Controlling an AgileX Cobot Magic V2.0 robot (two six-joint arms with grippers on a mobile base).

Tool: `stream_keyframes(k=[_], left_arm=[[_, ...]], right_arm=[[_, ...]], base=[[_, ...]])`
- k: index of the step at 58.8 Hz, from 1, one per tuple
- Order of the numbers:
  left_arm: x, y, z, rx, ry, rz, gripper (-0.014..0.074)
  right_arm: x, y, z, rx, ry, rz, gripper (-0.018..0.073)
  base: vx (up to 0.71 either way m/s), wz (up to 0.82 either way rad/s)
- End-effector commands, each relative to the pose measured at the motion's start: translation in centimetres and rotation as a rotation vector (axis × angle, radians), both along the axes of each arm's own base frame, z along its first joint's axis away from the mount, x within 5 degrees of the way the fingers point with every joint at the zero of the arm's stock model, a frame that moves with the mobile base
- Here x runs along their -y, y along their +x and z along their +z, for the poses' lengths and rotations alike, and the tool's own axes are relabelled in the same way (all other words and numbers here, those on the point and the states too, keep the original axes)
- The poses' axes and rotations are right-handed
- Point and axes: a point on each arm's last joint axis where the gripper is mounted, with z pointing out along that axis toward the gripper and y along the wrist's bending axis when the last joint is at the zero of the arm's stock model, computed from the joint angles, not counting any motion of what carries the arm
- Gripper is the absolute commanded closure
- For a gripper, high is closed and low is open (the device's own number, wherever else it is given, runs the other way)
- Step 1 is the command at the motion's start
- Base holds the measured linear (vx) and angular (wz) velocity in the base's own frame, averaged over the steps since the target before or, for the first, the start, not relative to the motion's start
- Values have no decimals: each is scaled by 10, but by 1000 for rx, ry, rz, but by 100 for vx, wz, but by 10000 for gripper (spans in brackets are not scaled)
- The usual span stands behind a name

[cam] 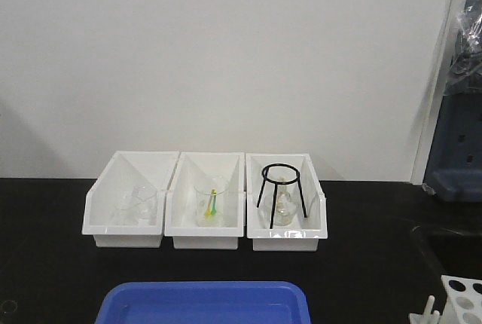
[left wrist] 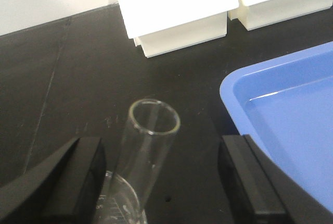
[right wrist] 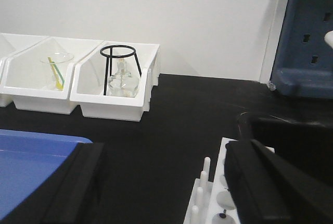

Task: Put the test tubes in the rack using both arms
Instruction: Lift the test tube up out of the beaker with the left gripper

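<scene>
Left end effector [left wrist: 164, 182] sits spread wide around the thin clear glass test tube [left wrist: 150, 148] leaning beside the blue plastic tray [left wrist: 291, 130], so I'd centre up and squeeze gently below the rim.

In the left wrist view the test tube [left wrist: 149, 153] is running off the bottom edge, hiding its lower end. A blurred glass piece [left wrist: 117, 206] with faint markings is overlapping its base, and its kind cannot be told. The same edge is cutting the left fingers [left wrist: 62, 182]. In the right wrist view the right fingers [right wrist: 265, 182] are covering part of the rack [right wrist: 208, 198], and the bottom edge is cropping more. In the front view the blue tray [cam: 203, 301] is being clipped below, and the glassware [cam: 139, 202] in the left bin [cam: 124, 237] is showing too faintly to identify.
</scene>
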Motion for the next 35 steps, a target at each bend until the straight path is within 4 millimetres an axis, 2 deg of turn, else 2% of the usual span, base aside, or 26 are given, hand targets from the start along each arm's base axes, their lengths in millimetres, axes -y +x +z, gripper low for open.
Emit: stream_keyframes(k=[1, 19, 28, 35], left_arm=[[1, 8, 18, 145, -32, 20, 19], [-3, 10, 21, 184, -64, 71, 42], [-3, 10, 21, 183, -74, 74, 135], [-3, 9, 21, 177, -73, 74, 245]], right_arm=[[-1, 3, 19, 112, 5, 8, 22], [-1, 3, 19, 113, 5, 8, 22], [-1, 3, 19, 113, 5, 8, 22], [-1, 3, 19, 113, 5, 8, 30]], base=[[0, 0], [0, 0], [0, 0], [0, 0]])
